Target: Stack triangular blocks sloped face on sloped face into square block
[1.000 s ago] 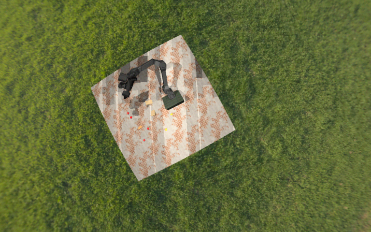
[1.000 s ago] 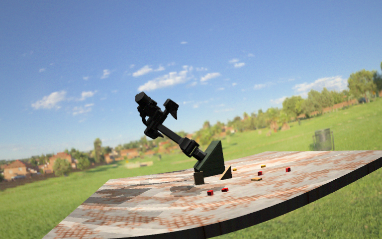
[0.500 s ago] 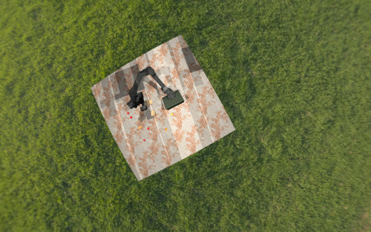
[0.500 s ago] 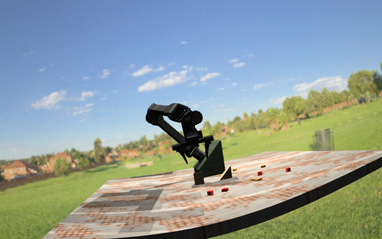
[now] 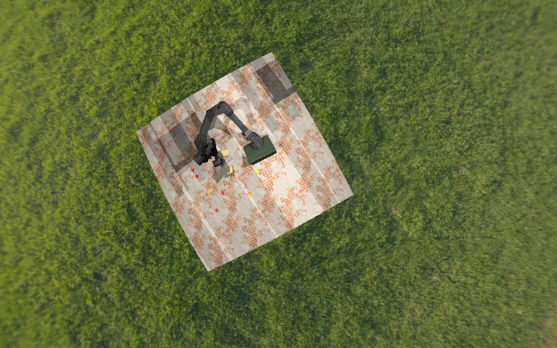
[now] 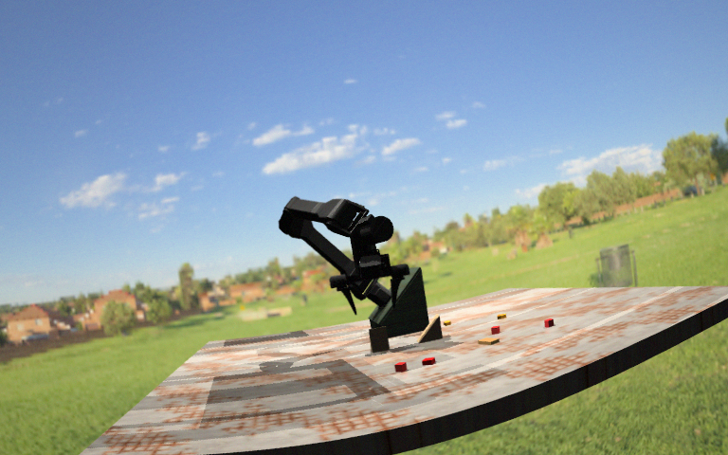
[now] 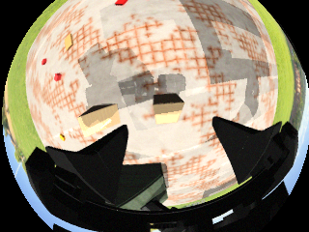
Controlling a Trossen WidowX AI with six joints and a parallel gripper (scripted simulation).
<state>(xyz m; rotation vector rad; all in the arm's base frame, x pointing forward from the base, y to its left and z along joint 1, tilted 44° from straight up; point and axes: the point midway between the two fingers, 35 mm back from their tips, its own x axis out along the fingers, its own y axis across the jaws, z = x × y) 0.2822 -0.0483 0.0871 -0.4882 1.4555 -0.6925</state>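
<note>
One tan triangular block [image 5: 224, 153] [image 6: 378, 339] [image 7: 168, 108] stands on the table [image 5: 290, 185], turning a dark upright face to the exterior view. The other triangular block [image 5: 230, 170] [image 6: 430, 331] [image 7: 99, 121] stands apart from it, its triangular end and slope showing in the exterior view. My gripper [image 6: 374, 310] [image 7: 171, 123] is open and empty, fingers pointing down. It hangs above the first block, which shows between and beyond the fingertips in the wrist view. The blocks do not touch each other. The arm hides part of the gripper in the top view.
A dark green wedge [image 5: 259, 151] [image 6: 410, 316] [image 7: 142, 186] carries the arm's base beside the blocks. Several small red cubes, a flat orange piece [image 5: 209, 191] [image 6: 488, 340] [image 7: 69, 41] and two yellow pieces lie around the second block.
</note>
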